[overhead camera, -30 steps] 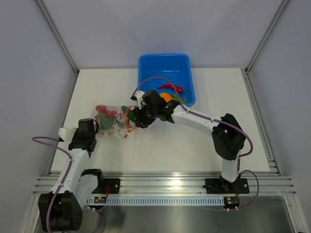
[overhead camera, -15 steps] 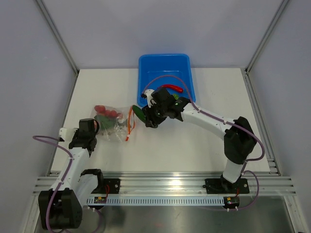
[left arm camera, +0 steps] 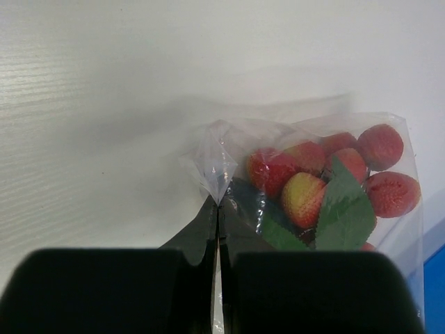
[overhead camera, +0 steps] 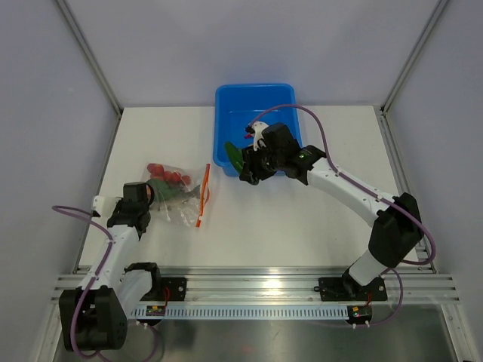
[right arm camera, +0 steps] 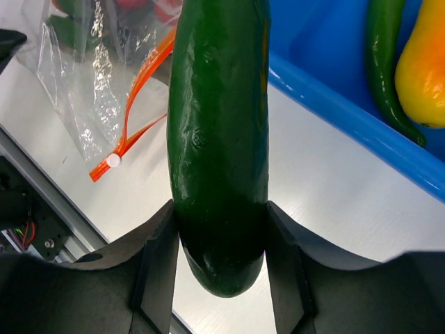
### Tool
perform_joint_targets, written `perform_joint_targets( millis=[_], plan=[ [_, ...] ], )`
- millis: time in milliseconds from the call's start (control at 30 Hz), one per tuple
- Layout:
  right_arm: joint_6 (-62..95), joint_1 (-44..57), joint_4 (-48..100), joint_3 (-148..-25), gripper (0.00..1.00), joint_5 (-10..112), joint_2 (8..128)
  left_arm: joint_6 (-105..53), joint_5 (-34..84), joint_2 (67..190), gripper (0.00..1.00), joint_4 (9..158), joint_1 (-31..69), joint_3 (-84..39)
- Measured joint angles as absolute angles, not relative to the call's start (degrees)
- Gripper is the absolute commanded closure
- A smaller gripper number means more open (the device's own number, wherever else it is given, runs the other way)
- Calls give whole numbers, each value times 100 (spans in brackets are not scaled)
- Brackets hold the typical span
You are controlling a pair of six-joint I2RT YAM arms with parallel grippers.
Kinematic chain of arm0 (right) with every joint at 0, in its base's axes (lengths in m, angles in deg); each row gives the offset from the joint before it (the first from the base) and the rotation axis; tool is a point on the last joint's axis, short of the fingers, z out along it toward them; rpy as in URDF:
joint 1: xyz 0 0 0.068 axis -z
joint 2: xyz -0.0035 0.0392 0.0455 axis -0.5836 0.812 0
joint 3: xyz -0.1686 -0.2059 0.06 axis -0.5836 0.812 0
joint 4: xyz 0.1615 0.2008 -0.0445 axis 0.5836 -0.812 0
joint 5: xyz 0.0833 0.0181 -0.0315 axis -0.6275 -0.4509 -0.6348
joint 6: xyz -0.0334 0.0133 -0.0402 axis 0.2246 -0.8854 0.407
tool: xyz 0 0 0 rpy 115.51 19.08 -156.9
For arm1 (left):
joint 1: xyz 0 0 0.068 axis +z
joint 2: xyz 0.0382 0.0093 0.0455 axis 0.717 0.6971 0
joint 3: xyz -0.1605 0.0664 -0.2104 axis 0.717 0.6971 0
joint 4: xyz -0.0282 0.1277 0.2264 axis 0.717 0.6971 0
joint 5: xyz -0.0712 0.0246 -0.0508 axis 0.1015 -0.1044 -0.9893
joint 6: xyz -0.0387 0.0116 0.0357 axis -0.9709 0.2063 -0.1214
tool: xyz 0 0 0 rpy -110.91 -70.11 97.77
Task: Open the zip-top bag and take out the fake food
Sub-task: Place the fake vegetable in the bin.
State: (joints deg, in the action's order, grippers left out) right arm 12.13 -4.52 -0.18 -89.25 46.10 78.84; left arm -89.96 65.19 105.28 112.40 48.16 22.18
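Right gripper (right arm camera: 221, 261) is clamping the green vegetable (right arm camera: 219, 139) near one end, jaws standing about as wide as its thickness, with most of its length sticking out past the fingertips; risk is the smooth round skin pivoting or sliding out, since the hold is sitting so far from its middle. Just beyond the fingertips the rim of the blue tub (right arm camera: 334, 104) is running off to one side of the vegetable, so letting go here could be landing it on the edge or the table, and the pincer probably needs to be carrying further in over the tub. Inside the tub past the rim, an orange-yellow pepper (right arm camera: 421, 62) and a thin green pod (right arm camera: 382, 56) are lying, so a drop could be bouncing off them. Off to the other side of the pincer the zip-top bag (right arm camera: 83, 83) is lying with its orange zip strip (right arm camera: 139, 104) splayed apart. Left gripper (left arm camera: 217, 223) is pinching a thin corner of that bag, jaws pressed together on the film; slick plastic could be slipping free. Right ahead of its tips, red and yellow balls (left arm camera: 306, 198) with leaves are sitting inside, so fake food is remaining to pull
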Motion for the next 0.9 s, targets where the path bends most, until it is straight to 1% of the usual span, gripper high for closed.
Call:
perform_joint_targets(
  millis=[100,233,533,900],
  plan=[
    [1049,-345,79,-9037,61,4643,7974,-8988,6519,10574,100,11282,4816,2187],
    [887,-181,173,-9553,60,4726,8437,-8981,6519,10589,100,11297,4816,2183],
    [649,516,162,-11448,60,5316,10028,-8935,6502,10640,100,11312,4816,2154],
    [610,905,430,-12525,60,6249,11186,-8889,6482,10657,100,11290,4816,2154]
  ],
)
